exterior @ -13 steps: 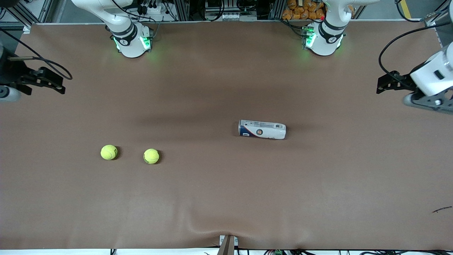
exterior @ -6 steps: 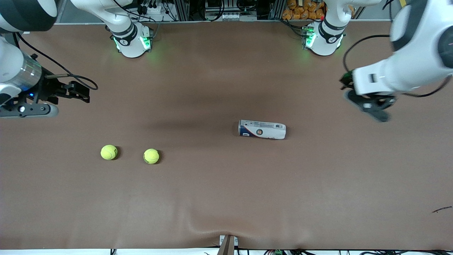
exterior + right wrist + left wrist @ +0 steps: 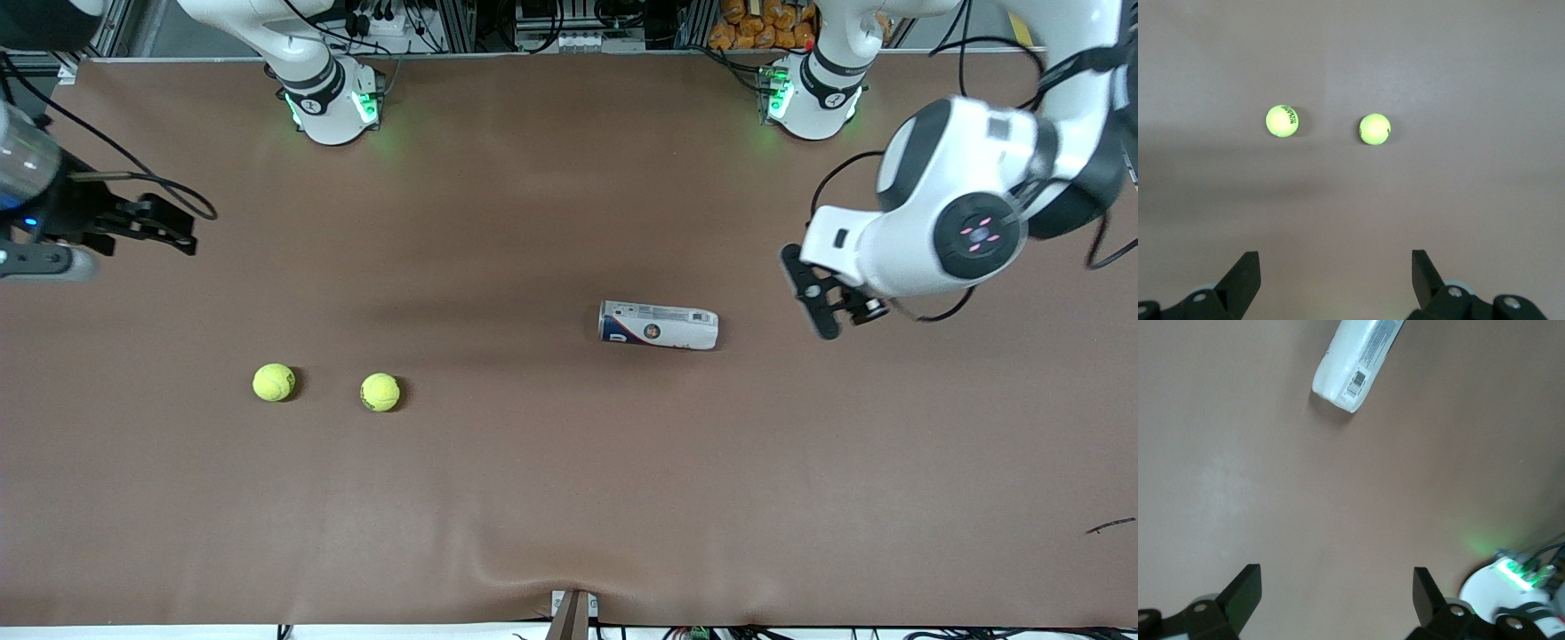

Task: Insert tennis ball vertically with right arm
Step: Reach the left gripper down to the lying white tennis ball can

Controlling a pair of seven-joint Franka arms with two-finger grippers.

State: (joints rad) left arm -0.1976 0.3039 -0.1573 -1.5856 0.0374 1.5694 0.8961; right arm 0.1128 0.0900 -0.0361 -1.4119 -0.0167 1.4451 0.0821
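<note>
Two tennis balls (image 3: 273, 382) (image 3: 380, 392) sit side by side toward my right arm's end of the table, nearer the front camera than the can (image 3: 658, 324), which lies on its side. Right gripper (image 3: 147, 224) released, empty, closer to them. Left gripper (image 3: 822, 302) released beside the can

— How many balls on the table?
— Two: one ball (image 3: 274, 382) toward the right arm's end, another ball (image 3: 380, 392) just beside it.
— Cans?
— One can (image 3: 658, 324), lying on its side.
— Arms?
— Two, with two grippers: the right gripper (image 3: 142, 222) and the left gripper (image 3: 822, 298).
</note>
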